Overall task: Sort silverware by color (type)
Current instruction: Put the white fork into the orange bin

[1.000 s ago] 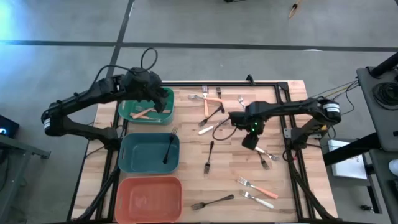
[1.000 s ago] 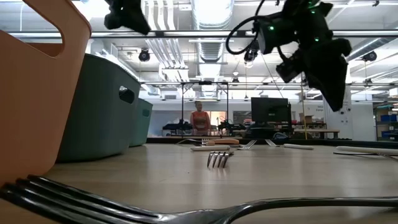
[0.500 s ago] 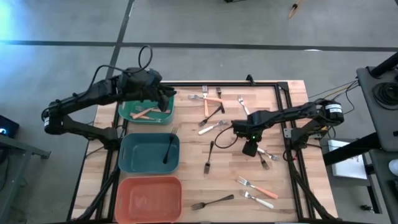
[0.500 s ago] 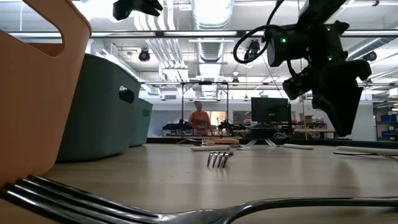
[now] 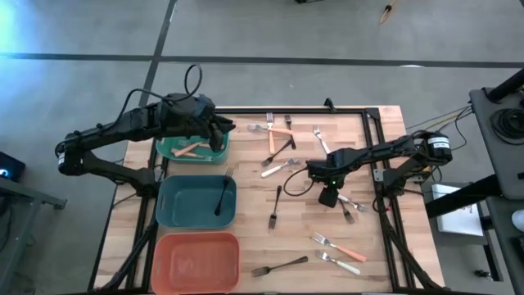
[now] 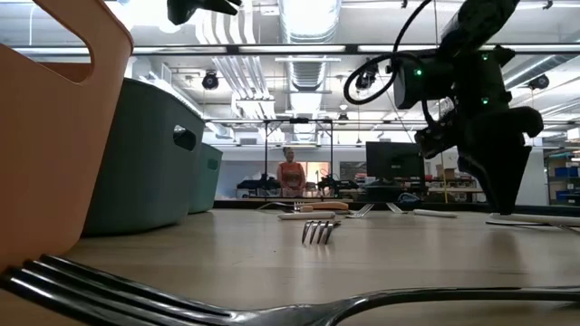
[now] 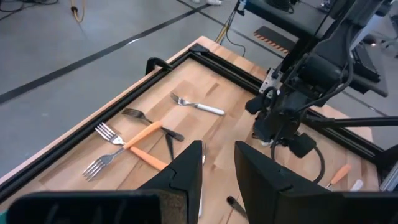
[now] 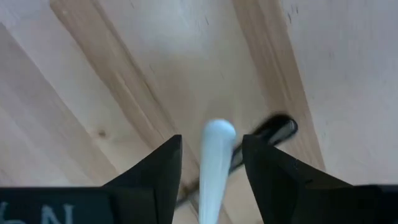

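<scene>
White plastic, the rounded handle end of a fork (image 8: 216,155), sits between my right gripper's (image 5: 328,195) spread fingers, which have not closed on it; a black handle (image 8: 273,129) crosses just behind. In the high view that claw is low over the table (image 5: 385,254), right of centre.

My left gripper (image 5: 216,129) hovers over the green plastic bin's (image 5: 168,152) right edge at upper left, fingers narrowly parted and empty.

By my reckoning I'm early in the job. The green bin holds orange-handled forks (image 5: 191,148), the teal bin (image 5: 170,215) below it one black fork (image 5: 223,194), and the salmon bin (image 5: 172,279) at lower left looks bare. About a dozen forks remain loose: a cluster (image 5: 278,139) at upper centre, more (image 5: 337,251) at lower right.
</scene>
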`<move>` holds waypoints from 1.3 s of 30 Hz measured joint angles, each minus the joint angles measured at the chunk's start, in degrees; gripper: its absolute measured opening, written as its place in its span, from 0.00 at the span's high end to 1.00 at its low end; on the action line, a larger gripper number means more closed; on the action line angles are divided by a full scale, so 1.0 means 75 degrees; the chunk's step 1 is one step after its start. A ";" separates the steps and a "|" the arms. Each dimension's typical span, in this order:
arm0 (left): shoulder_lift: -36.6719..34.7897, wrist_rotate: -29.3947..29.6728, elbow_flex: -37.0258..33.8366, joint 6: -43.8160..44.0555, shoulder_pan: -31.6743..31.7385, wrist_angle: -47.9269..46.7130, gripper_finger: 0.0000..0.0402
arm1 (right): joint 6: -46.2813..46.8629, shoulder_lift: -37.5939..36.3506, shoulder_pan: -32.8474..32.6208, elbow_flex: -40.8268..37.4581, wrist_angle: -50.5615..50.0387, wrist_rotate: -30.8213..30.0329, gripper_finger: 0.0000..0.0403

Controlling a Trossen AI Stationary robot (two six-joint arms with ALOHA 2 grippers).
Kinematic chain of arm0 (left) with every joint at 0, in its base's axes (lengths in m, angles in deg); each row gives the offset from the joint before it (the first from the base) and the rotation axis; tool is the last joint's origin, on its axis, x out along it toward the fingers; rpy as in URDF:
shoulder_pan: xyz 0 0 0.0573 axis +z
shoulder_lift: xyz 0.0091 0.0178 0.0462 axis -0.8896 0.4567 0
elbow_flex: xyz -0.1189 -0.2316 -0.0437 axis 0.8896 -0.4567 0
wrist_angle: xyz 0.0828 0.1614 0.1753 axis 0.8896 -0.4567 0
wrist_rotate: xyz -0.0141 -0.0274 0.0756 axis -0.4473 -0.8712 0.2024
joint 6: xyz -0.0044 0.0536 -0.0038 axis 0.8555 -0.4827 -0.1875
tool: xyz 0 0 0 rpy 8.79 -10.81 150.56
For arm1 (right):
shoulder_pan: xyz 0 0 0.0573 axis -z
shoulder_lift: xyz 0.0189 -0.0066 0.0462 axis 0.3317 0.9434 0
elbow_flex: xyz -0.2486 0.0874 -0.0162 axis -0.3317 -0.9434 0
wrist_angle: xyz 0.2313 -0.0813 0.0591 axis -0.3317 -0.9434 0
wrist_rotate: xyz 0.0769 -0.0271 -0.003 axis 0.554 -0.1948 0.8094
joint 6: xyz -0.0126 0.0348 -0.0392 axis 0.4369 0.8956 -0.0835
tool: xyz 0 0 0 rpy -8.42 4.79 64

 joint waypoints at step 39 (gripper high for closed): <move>-0.0015 0.0122 -0.0009 0.0029 -0.0257 0.0062 0.81 | 0.0131 -0.0020 0.0003 -0.0497 0.0434 -0.0072 0.94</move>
